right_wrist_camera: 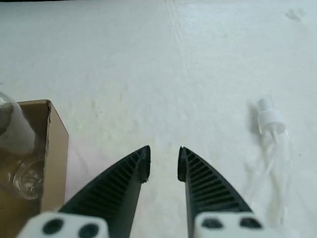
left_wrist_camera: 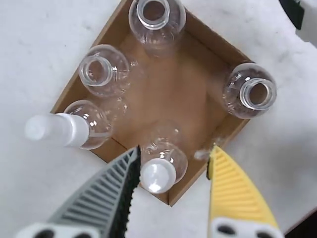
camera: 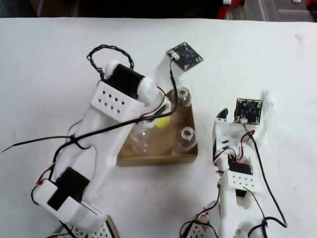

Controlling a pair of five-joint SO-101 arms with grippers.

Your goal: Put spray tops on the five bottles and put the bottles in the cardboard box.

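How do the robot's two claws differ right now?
The left gripper has one grey and one yellow finger; the right gripper has two black ones. The left hangs over the cardboard box with a wide gap; the right is over the table, gap narrower. Both are open, ribbed and hold nothing.

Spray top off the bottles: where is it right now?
In the right wrist view the loose spray top lies on the table ahead of the right gripper, on the opposite side from the cardboard box.

five clear bottles (left_wrist_camera: pixel 250 91) in cardboard box (left_wrist_camera: pixel 218 38), two capped
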